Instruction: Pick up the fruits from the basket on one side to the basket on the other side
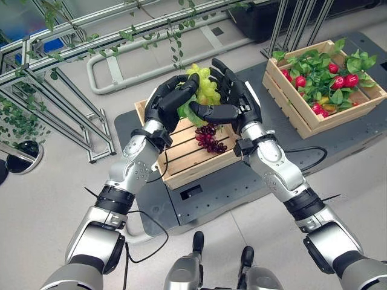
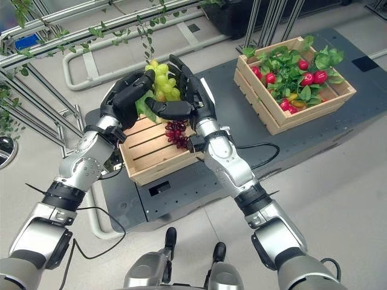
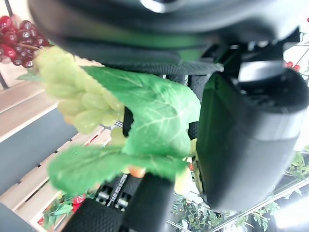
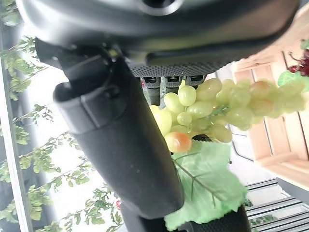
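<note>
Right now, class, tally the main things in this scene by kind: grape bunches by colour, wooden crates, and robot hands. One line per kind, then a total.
Green grape bunches: 1, held between the left hand and the right hand
Purple grape bunches: 1, in the near crate
Wooden crates: 2, counting the far crate
Robot hands: 2
Total: 6

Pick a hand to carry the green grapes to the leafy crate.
Right. The right hand already cups the green grapes with the left hand, and the leafy crate sits on the robot's right.
</note>
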